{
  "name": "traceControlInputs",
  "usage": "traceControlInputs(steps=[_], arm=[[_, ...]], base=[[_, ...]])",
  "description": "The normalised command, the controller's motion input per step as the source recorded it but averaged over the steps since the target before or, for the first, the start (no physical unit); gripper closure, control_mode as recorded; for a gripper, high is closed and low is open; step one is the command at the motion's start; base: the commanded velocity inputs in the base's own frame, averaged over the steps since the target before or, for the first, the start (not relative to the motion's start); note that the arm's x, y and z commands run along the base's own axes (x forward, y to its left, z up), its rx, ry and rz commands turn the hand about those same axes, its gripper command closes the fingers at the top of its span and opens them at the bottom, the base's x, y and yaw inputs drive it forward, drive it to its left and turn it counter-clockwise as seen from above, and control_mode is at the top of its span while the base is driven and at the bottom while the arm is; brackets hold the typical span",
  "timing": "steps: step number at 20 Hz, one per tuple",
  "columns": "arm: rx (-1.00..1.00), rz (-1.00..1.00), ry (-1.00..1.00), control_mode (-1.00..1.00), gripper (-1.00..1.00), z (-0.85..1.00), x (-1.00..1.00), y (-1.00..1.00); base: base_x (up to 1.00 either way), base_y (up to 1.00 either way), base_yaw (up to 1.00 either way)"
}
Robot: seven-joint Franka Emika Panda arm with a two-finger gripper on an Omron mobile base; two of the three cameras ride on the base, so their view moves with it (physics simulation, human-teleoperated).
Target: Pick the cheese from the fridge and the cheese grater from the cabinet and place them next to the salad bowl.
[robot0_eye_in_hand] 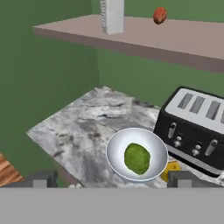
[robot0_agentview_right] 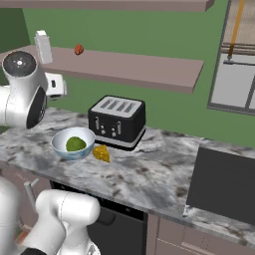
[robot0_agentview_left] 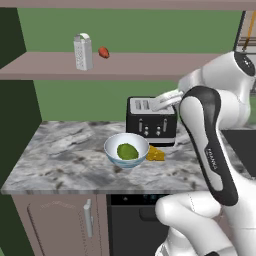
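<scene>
The silver cheese grater [robot0_agentview_left: 83, 51] [robot0_agentview_right: 43, 47] [robot0_eye_in_hand: 112, 16] stands upright on the lower shelf board of the cabinet [robot0_agentview_left: 130, 68] [robot0_eye_in_hand: 183, 41]. On the marble counter [robot0_agentview_left: 65, 155], the salad bowl [robot0_agentview_left: 127, 150] [robot0_agentview_right: 73, 144] [robot0_eye_in_hand: 137, 154] holds a green lump. The yellow cheese [robot0_agentview_left: 156, 154] [robot0_agentview_right: 102, 153] [robot0_eye_in_hand: 171, 168] lies right beside the bowl, in front of the toaster. My gripper [robot0_eye_in_hand: 112, 181] is open and holds nothing; it hangs above the counter's front, facing the bowl and the shelf. The fridge is out of view.
A black-and-silver toaster [robot0_agentview_left: 150, 120] [robot0_agentview_right: 117, 121] stands behind the bowl. A small red-orange fruit [robot0_agentview_left: 103, 52] [robot0_eye_in_hand: 160, 15] sits on the shelf near the grater. A dark cooktop [robot0_agentview_right: 224, 184] lies at the counter's right. Below are a cupboard door with a silver handle [robot0_agentview_left: 87, 217] and a dark appliance front [robot0_agentview_left: 130, 220].
</scene>
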Motion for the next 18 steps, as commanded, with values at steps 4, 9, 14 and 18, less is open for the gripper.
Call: traceControlInputs(steps=[4, 9, 14, 18], arm=[[-0.06, 0.00, -0.22, -1.00, -1.00, 0.63, 0.00, 0.35], [-0.03, -0.03, -0.09, -1.00, -1.00, 0.63, 0.49, 0.32], [0.03, -0.04, 0.07, -1.00, -1.00, 0.33, 0.83, 0.00], [0.00, 0.05, 0.01, -1.00, -1.00, 0.06, 0.35, 0.01]], base=[[0.00, 0.00, 0.00], [0.00, 0.00, 0.00], [0.00, 0.00, 0.00], [0.00, 0.00, 0.00]])
